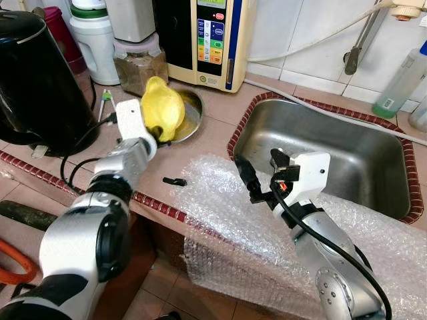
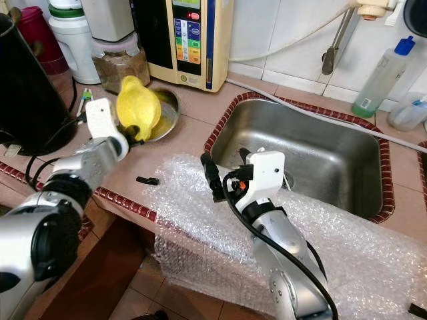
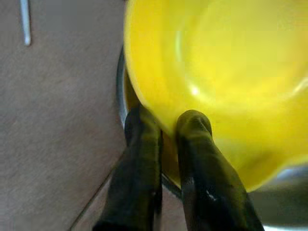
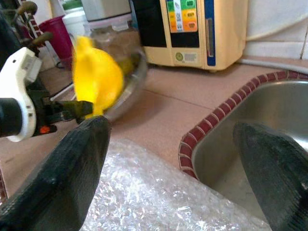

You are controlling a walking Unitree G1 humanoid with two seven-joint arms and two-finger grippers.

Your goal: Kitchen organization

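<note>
Yellow bowl (image 1: pixel 163 108) was tilted on edge over a metal dish (image 1: pixel 193 117) on the tabletop (image 1: pixel 213 133), left claw (image 1: pixel 156 131) pinching its rim. Right claw (image 1: pixel 260 177) hovered spread over bubble wrap (image 1: pixel 220 207) beside the sink (image 1: pixel 347 153).

Left wrist: both fingers (image 3: pixel 139 159) clamped on the bowl's lower rim.

Right wrist: fingers (image 4: pixel 62 183) wide apart, nothing between them.

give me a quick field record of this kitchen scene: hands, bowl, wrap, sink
left hand: shut on the yellow bowl's rim
yellow bowl: tilted on edge, over a metal bowl
right hand: open, over bubble wrap by the sink
bubble wrap: spread on the counter, hanging over its front edge
sink: steel
kettle: black, far left
</note>
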